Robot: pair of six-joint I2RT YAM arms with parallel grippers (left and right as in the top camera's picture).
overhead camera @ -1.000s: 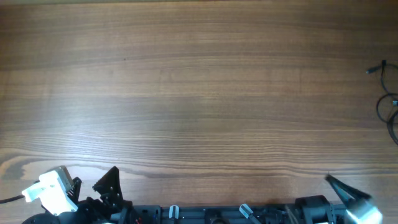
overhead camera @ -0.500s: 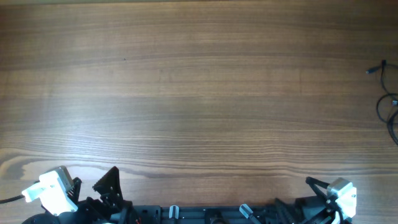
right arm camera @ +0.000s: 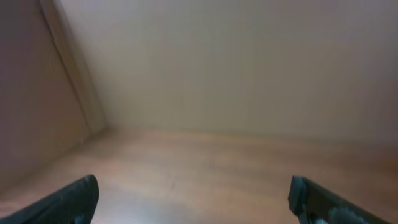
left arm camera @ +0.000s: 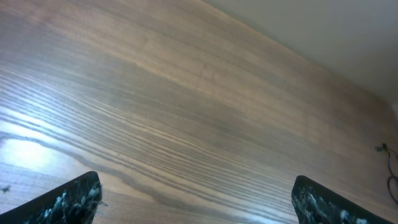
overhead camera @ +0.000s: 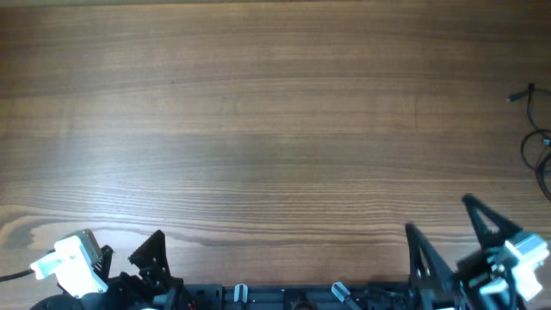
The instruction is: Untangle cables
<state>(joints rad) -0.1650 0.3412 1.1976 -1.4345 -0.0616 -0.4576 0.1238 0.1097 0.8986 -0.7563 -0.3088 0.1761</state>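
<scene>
The thin dark cables (overhead camera: 535, 148) lie in loose loops at the table's far right edge, partly cut off by the frame, with a small plug end (overhead camera: 515, 96) above them. A bit of them also shows at the right edge of the left wrist view (left arm camera: 389, 167). My left gripper (overhead camera: 127, 253) is open and empty at the front left edge; its jaws (left arm camera: 196, 196) are spread wide over bare wood. My right gripper (overhead camera: 441, 220) is open and empty at the front right, well short of the cables. Its blurred wrist view (right arm camera: 193, 196) shows no cable.
The wooden table (overhead camera: 275, 129) fills the overhead view. The arms' bases and black frame (overhead camera: 293, 297) run along the front edge. A pale wall (right arm camera: 236, 62) stands beyond the table in the right wrist view.
My right gripper has swung out from the front edge towards the table, and both its spread fingers now show. The left arm and the cables have not moved.
</scene>
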